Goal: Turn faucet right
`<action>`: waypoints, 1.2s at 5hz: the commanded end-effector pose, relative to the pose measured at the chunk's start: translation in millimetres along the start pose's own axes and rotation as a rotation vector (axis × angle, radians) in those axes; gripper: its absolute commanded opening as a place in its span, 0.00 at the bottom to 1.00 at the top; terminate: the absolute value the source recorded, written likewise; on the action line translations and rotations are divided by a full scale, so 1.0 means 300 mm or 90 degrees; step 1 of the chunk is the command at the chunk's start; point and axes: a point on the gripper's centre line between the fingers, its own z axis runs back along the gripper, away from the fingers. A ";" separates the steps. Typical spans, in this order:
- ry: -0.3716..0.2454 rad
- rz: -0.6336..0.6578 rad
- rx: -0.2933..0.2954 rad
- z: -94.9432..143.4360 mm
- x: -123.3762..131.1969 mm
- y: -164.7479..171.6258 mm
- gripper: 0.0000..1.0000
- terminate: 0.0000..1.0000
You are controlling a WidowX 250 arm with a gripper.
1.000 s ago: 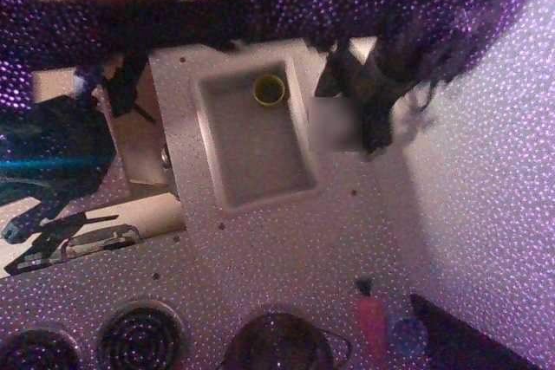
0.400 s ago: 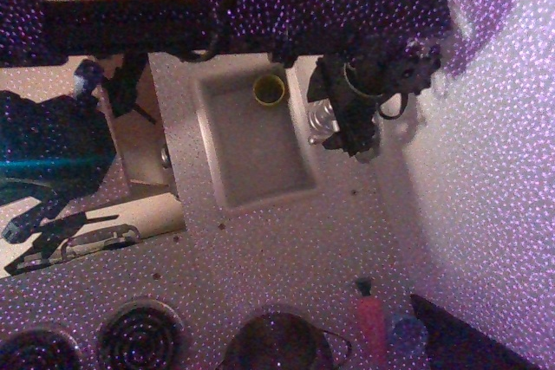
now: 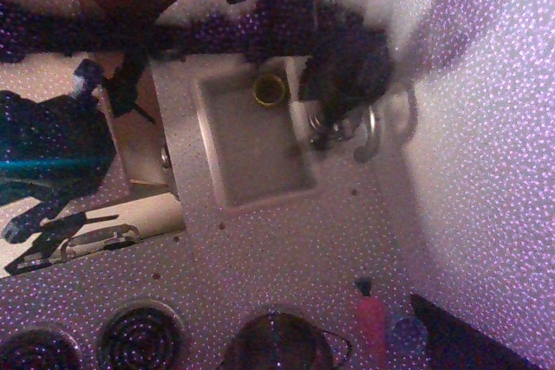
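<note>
Sink [image 3: 227, 184] beside faucet [image 3: 364, 134], gripper-shadowed

Purple speckled light washes the pale tabletop [image 3: 286, 249] and the wall [image 3: 486, 171] on the right. A rectangular sink basin [image 3: 256, 140] sits recessed; stove burners [image 3: 139, 335] line the bottom edge, dim and grainy throughout.

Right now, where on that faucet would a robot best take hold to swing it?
Probably the curved spout, pinched across its thin tube from above. It sticks out from the faucet base beside the sink, so it gives leverage. The blurred gripper already covers the base.
</note>
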 end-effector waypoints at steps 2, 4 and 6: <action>-0.179 -0.068 -0.093 0.248 -0.137 0.002 1.00 0.00; -0.164 -0.073 -0.081 0.233 -0.116 -0.019 1.00 0.00; -0.164 -0.073 -0.081 0.233 -0.116 -0.019 1.00 0.00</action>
